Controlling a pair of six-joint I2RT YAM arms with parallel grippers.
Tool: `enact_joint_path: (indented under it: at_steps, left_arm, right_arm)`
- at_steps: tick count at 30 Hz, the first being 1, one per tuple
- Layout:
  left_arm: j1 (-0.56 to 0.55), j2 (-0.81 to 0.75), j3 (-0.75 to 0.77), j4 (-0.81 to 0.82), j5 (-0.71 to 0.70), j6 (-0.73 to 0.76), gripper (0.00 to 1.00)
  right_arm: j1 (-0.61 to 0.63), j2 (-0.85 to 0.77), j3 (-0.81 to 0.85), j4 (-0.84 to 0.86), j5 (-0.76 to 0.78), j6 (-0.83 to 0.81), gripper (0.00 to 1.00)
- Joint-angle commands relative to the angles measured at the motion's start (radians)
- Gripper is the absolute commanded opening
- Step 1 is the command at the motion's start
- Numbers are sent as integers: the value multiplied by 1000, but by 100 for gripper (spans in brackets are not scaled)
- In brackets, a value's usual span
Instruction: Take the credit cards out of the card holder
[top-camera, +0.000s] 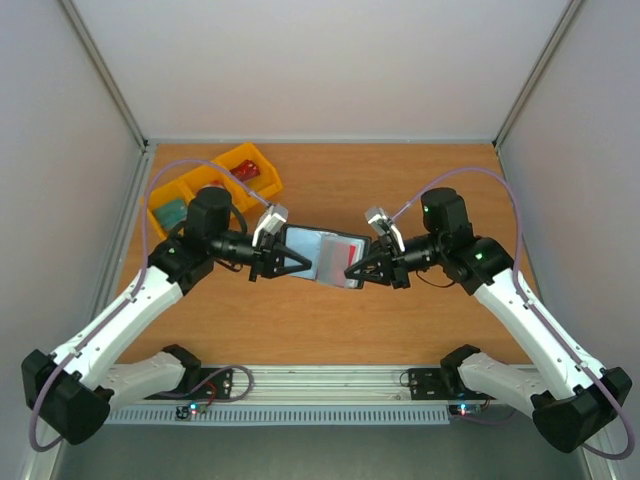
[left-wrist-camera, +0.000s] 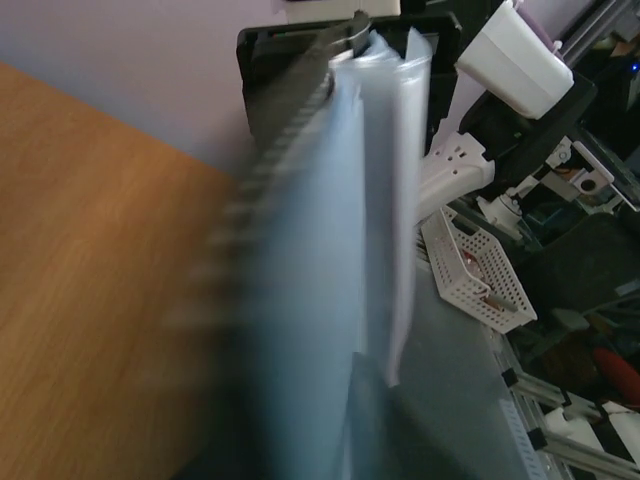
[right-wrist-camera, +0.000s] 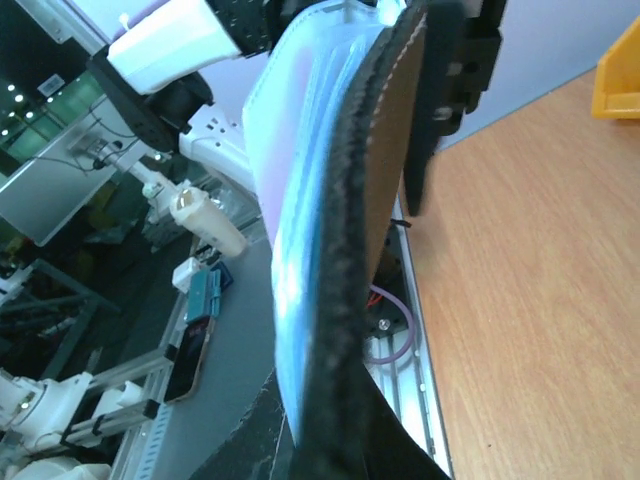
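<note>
Evidently early in the task, the left gripper (top-camera: 298, 262) and right gripper (top-camera: 352, 269) each pinch an opposite edge of the open card holder (top-camera: 316, 252) over mid-table, a red credit card (top-camera: 346, 246) still seated inside and awaiting removal, yellow bins (top-camera: 215, 188) beyond.

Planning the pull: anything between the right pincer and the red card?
A translucent plastic sleeve. The card holder is held open between left pincer and right pincer; the red card lies mostly covered on its right half, beside the right pincer.
</note>
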Motion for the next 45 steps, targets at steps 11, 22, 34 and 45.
enact_joint_path:
  at_steps: [11,22,34,45]
  left_arm:
    - [-5,-117,-106,261,-199,-141,0]
    - [-5,-139,-115,252,-195,-74,0]
    - [-5,-152,-119,225,-184,-32,0]
    - [-5,-161,-123,209,-168,21,0]
  right_arm:
    - [-1,-90,-54,242,32,137,31]
    - [-8,-39,-46,282,258,261,26]
    - [-9,-89,-32,234,265,209,24]
    - [-19,-86,-27,283,256,270,15]
